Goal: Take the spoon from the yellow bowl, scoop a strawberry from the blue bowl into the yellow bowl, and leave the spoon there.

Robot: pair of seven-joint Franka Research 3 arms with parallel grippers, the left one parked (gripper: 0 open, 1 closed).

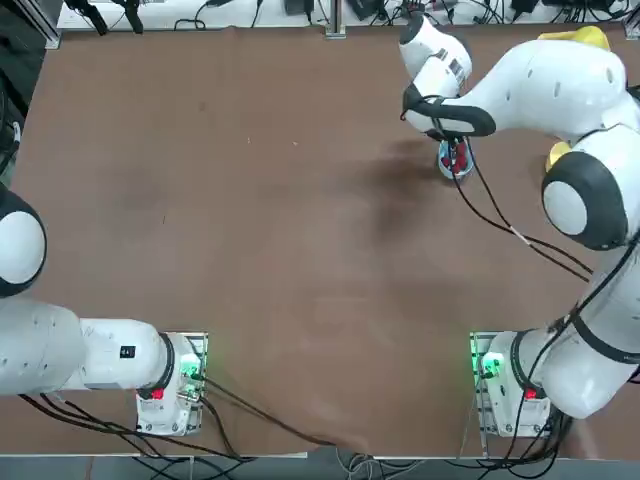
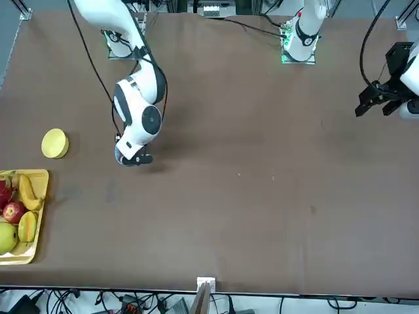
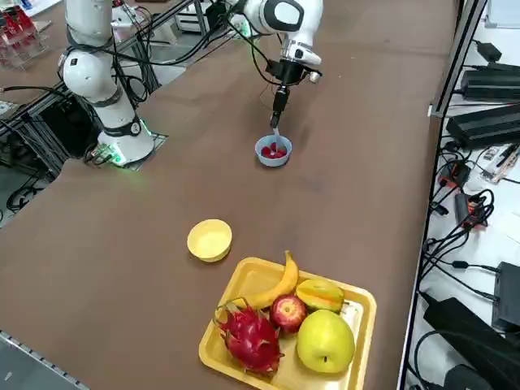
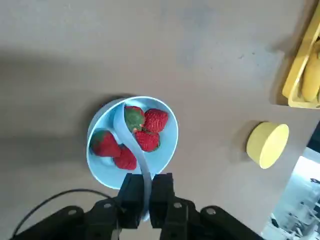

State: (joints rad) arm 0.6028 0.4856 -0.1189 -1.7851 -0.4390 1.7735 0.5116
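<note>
Right pincer (image 4: 146, 197) above blue bowl (image 4: 167, 150), clamped on spoon (image 4: 131, 140) handle. Spoon hangs down; its scoop end sits in bowl among strawberries (image 4: 148, 140), one strawberry (image 4: 134, 117) on it. Blue bowl (image 3: 273, 151) on tabletop (image 3: 162, 211), under pincer (image 3: 279, 110). Yellow bowl (image 3: 210, 240) well apart from blue bowl, near fruit tray (image 3: 361, 313). Tray holds banana, apples, dragon fruit.

1. The blue bowl (image 3: 274, 151) sits far on the table's right, strawberries (image 4: 135, 136) inside.
2. The right gripper (image 4: 146, 195) hangs above it, clamping the spoon (image 4: 131, 140), whose tip dips among the strawberries.
3. The yellow bowl (image 3: 210, 240) lies further right, apart.
4. The fruit tray (image 3: 354, 325) sits beyond, at the table's far right.
</note>
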